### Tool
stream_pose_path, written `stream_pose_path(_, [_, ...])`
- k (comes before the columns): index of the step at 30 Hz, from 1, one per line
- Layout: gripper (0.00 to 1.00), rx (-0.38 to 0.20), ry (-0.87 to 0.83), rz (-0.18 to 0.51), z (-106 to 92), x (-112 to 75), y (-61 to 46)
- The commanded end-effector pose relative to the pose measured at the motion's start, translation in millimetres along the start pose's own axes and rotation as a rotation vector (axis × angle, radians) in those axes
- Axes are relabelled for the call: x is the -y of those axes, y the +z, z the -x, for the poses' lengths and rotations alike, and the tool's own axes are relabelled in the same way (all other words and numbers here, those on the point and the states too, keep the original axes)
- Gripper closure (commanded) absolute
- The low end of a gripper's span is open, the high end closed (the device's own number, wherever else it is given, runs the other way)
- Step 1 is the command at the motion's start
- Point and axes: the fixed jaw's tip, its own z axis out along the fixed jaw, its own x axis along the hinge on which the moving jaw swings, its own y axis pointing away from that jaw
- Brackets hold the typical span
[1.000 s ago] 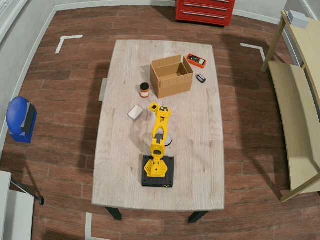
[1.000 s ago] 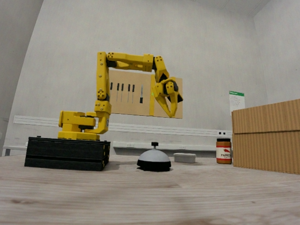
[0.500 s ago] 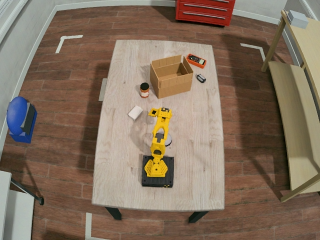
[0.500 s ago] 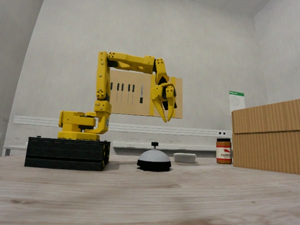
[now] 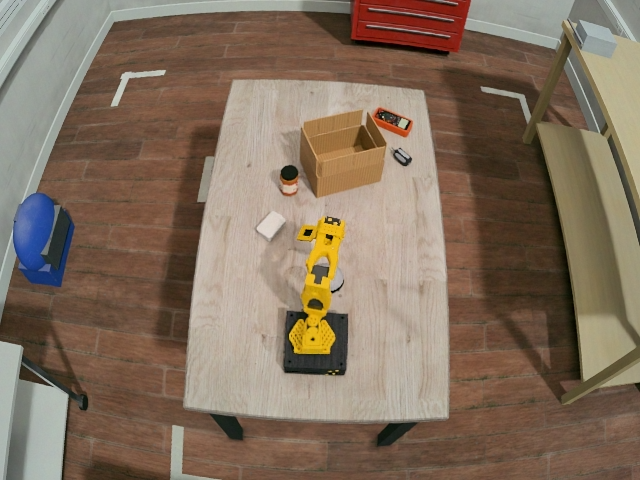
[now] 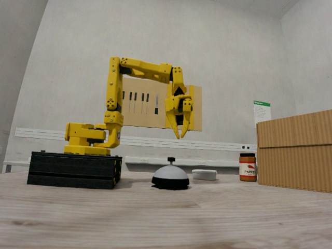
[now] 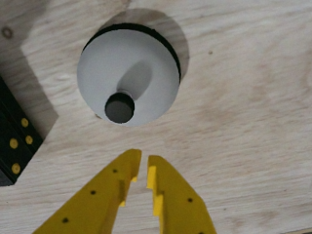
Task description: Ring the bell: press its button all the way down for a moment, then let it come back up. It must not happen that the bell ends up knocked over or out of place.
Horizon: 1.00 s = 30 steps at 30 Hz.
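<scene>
The bell [image 6: 170, 177] is a grey dome on a black base with a black button [image 6: 170, 159] on top. It stands upright on the table just beyond the arm's black base [image 6: 73, 170]. In the wrist view the dome [image 7: 129, 75] and its button [image 7: 120, 108] lie ahead of the fingertips. My gripper [image 6: 180, 137] is nearly shut and empty, pointing down, well above the bell and slightly to the right of the button. Its tips also show in the wrist view [image 7: 143, 160]. In the overhead view the arm [image 5: 320, 258] hides most of the bell [image 5: 336, 282].
A white block [image 5: 270, 225] and a jar [image 5: 288, 180] stand beyond the bell to the left. An open cardboard box [image 5: 343, 151] sits further back, with an orange meter [image 5: 392, 121] and a small black device [image 5: 401, 156] to its right.
</scene>
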Motion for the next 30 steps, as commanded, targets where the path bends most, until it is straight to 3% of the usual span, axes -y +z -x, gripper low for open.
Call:
stream_pose_path(1, [1.00, -0.008, -0.034, 0.057, -4.3, -8.2, 5.9])
stream_pose_path(30, [1.00, -0.011, -0.135, 0.116, -9.8, -16.8, 10.7])
